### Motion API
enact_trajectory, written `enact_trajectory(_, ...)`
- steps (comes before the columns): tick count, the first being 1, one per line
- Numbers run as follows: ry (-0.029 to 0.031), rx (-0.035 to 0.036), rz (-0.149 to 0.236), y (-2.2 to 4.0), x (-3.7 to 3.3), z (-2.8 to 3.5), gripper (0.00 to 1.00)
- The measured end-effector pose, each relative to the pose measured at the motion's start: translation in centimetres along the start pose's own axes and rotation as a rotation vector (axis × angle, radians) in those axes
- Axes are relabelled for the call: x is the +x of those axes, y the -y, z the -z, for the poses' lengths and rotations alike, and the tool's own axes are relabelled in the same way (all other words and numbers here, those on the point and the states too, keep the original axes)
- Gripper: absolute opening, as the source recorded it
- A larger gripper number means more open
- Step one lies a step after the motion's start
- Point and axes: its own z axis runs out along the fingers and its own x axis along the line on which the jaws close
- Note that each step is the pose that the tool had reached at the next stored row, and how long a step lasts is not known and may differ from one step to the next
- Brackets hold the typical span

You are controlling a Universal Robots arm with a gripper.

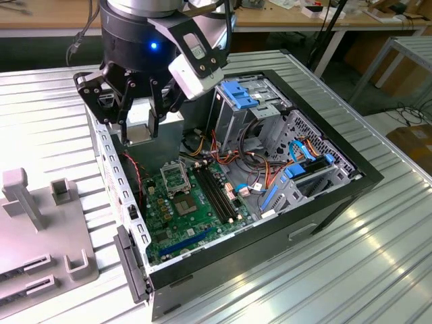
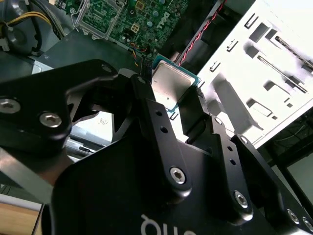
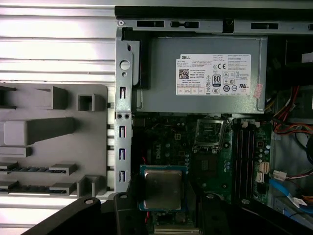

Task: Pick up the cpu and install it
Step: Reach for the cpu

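The cpu [image 3: 162,188] is a thin square chip with a silvery top and a greenish rim, held flat between my black fingers [image 2: 151,117]. My gripper [image 1: 138,125] is shut on it and hangs above the open computer case, over the power supply end near the case's side wall. In the second wrist view the cpu [image 2: 171,88] sits clamped at its two edges. The square metal socket frame [image 1: 177,177] lies on the green motherboard [image 1: 177,219], below the gripper and toward the exterior view's right. Both wrist views show the socket [image 3: 210,133] [image 2: 100,14], apart from the chip.
The black case [image 1: 351,179] holds a grey power supply [image 3: 205,73], memory slots [image 1: 216,192], a drive cage with blue latches [image 1: 246,94] and loose cables [image 1: 260,158]. A grey fixture block [image 1: 34,229] stands on the ribbed metal table at the exterior view's left.
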Motion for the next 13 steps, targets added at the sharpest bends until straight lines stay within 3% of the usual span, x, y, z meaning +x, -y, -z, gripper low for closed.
enact_trajectory(13,0.0,0.0,0.0,0.0,-0.37,0.01,0.47)
